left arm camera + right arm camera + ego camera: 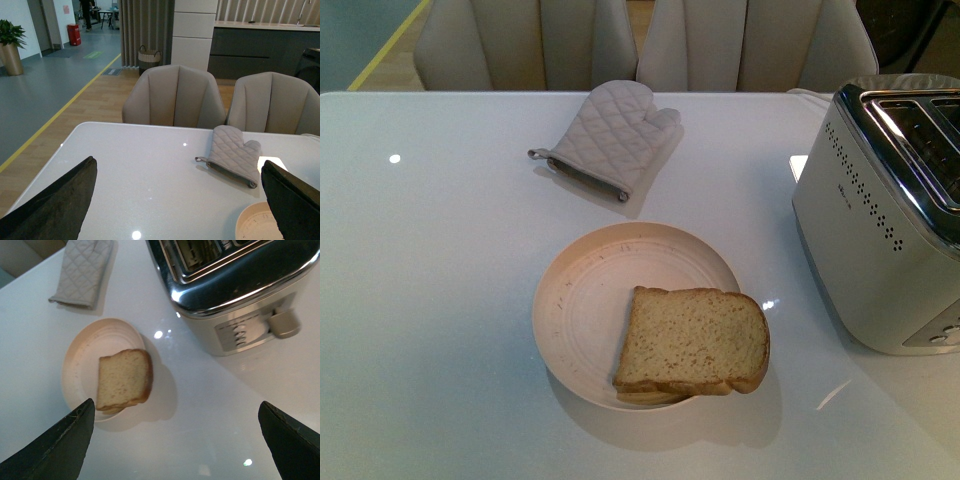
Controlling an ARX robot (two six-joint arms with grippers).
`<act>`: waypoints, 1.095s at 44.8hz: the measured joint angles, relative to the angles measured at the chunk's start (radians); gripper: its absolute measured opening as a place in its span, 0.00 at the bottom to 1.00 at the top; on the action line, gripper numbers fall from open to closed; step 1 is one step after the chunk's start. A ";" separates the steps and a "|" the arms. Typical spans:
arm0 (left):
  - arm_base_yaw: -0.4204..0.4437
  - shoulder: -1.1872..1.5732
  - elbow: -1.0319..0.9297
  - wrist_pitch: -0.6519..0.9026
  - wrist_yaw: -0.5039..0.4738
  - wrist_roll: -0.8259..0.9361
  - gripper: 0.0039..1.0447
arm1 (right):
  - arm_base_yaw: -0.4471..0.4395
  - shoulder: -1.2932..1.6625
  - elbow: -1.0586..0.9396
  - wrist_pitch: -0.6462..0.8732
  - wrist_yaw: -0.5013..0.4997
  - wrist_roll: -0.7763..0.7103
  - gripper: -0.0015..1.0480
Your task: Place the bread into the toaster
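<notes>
The bread [692, 341] is a tan slice with a brown crust, lying flat on a cream plate [580, 300] near the table's front; the right wrist view shows the bread [123, 378] on the plate [82, 352] too. The silver toaster [880, 215] stands at the right, slots facing up, and the toaster [235, 285] fills the upper part of the right wrist view. My right gripper [177, 440] hangs open above the table short of the plate and toaster, holding nothing. My left gripper [180, 200] is open over bare table left of the plate [257, 225]. Neither arm appears in the front view.
A grey quilted oven mitt [610, 135] lies behind the plate, also seen as the mitt [232, 152] in the left wrist view. Two beige chairs [520, 40] stand along the white table's [430, 300] far edge.
</notes>
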 joint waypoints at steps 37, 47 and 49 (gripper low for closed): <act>0.000 0.000 0.000 0.000 0.000 0.000 0.94 | 0.143 1.248 0.189 0.760 -0.166 0.259 0.91; 0.000 0.000 0.000 0.000 0.000 0.000 0.94 | 0.162 1.423 0.296 0.785 -0.164 0.296 0.91; 0.000 0.000 0.000 0.000 0.000 0.000 0.94 | 0.163 1.452 0.321 0.787 -0.165 0.299 0.91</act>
